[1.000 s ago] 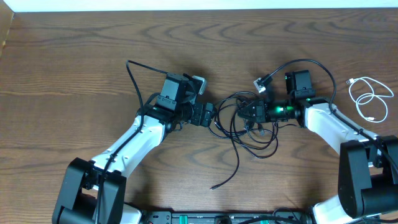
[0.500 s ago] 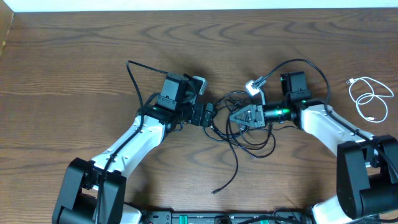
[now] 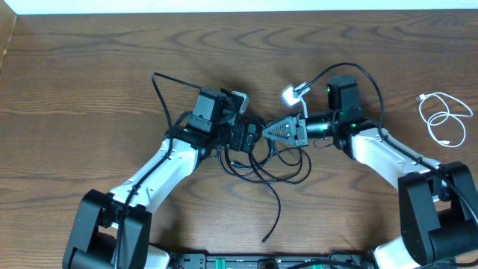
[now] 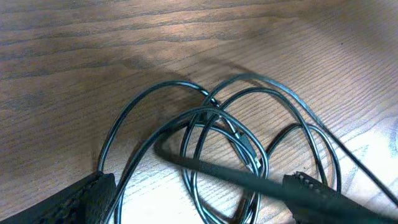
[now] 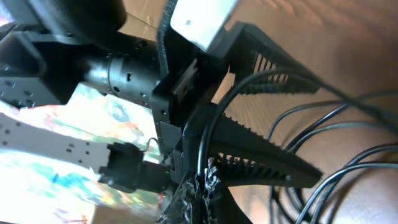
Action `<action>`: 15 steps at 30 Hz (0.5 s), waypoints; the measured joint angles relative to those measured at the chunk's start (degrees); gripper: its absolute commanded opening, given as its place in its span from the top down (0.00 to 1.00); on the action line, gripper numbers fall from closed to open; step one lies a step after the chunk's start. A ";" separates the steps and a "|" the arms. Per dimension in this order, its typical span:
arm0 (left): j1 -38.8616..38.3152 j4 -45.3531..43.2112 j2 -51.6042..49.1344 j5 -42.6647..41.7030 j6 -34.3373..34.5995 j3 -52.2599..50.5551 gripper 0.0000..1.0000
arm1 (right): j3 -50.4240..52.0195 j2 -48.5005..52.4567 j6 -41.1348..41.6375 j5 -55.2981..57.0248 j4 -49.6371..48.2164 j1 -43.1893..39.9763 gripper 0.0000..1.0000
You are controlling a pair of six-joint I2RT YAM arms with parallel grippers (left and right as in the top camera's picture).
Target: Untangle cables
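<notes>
Black cables lie as a loose knot of overlapping loops on the bench, between the two arms near the middle. One free tail trails toward the near edge. Right gripper: fingers pressed together, pinching one strand of the knot. The right wrist view shows that strand running between the ribbed pads. The wrist camera's own cable arcs up just beside this gripper. Left gripper: fingers spread wide and low over the loops, holding nothing, with one strand lying across the gap between them. White cable sits coiled by itself at the right side, well apart from the knot, and looks already free. Handling estimate: the cords are thin, light and limp, so they will drag along rather than lift clean, and the smooth jacket may slide through a pinch. The plug ends are stiff and likely to snag in a loop. Best hold is probably just behind a plug, or on a single outer strand clear of the crossings.
</notes>
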State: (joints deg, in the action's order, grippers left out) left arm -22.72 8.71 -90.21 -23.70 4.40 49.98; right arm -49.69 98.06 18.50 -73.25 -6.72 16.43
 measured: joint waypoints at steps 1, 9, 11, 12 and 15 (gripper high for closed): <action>0.00 0.00 0.00 0.00 0.00 0.00 0.09 | 0.00 0.00 0.76 0.35 0.39 0.68 0.99; 0.66 0.07 0.00 1.01 -0.20 -0.02 0.09 | 0.02 0.00 3.48 3.48 1.44 4.61 0.86; 0.66 0.02 0.00 1.33 -0.20 -0.02 0.09 | 0.02 0.00 3.67 3.50 1.53 4.70 0.84; 0.63 0.02 0.00 1.36 -0.20 -0.02 0.09 | 0.02 0.00 3.74 3.52 1.53 4.72 0.82; 0.66 0.02 0.00 1.29 -0.20 -0.02 0.09 | 0.02 0.00 3.98 3.67 1.73 4.85 0.78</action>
State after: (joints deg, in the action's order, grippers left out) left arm -22.06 8.73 -90.21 -22.41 4.21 49.95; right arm -49.67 98.06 22.48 -69.58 -4.99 21.28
